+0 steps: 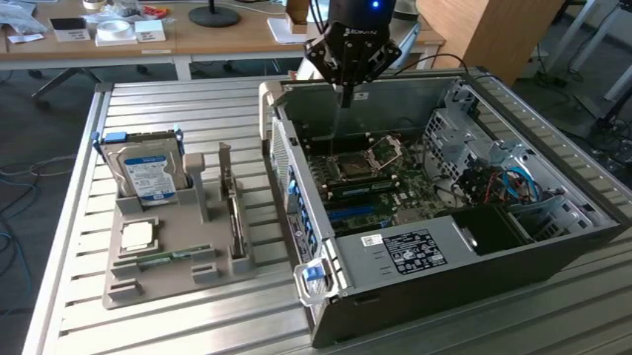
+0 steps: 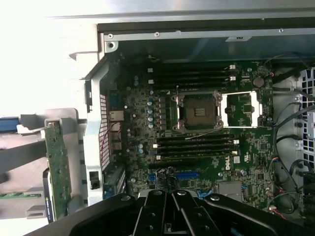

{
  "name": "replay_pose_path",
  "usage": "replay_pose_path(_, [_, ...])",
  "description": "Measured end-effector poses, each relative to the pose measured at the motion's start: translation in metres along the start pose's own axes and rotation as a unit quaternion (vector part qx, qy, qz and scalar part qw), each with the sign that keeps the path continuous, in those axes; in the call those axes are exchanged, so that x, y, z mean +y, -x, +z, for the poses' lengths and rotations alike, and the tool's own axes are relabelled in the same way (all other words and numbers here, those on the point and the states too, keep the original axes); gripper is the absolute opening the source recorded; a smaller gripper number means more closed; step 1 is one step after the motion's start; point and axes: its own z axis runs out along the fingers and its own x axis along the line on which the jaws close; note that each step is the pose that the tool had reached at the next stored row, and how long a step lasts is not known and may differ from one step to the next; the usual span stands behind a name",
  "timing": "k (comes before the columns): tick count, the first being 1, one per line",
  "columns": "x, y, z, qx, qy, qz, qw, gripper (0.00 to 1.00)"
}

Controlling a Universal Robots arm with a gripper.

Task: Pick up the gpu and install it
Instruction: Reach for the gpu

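**Item: gpu installation station.** Clock positions are read on the exterior view.

1. Pincer (image 1: 345, 98): fingers pressed together, holding nothing. It hangs tip-down over the 11 o'clock corner of the case, above the board and well apart from the gpu.
2. Gpu (image 1: 234, 212): stands on edge in a slot along the 3 o'clock side of the tray. Its metal bracket end points to 12 o'clock. It is untouched and not installed.
3. Tray (image 1: 168, 288): grey, lying on the table at 9 o'clock of the case. It also carries:
   - hard drive (image 1: 148, 176), upright at 11 o'clock;
   - CPU chip (image 1: 138, 235), flat at 9 o'clock;
   - RAM stick (image 1: 163, 258), lying at 6 o'clock;
   - grey post (image 1: 197, 181), just beside the gpu on its 9 o'clock side.
4. Case (image 1: 445, 255): open and lying on its side, with the board (image 2: 147, 113) exposed.
   - The socket (image 2: 198, 111) sits mid-board, with dark memory slots (image 2: 194, 146) on both sides of it.
   - A blue slot (image 2: 187, 174) lies close to the pincer in the wrist view.
5. Obstructions:
   - the case's port wall (image 1: 286, 166), rising between the gpu and the board;
   - the drive cage (image 1: 459, 126) and cables (image 1: 513, 185), crowding the 3 o'clock side of the case.
6. Table (image 1: 197, 111): slatted metal.
7. Wooden table (image 1: 197, 41): at 12 o'clock, behind the metal one, holding boxes and a round black base (image 1: 214, 15).
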Motion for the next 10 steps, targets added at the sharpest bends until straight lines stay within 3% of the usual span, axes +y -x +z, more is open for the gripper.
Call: replay_pose_path(10, [-0.0006,-0.017,-0.0004,0.0,-0.0001,0.0,1.0,0.11])
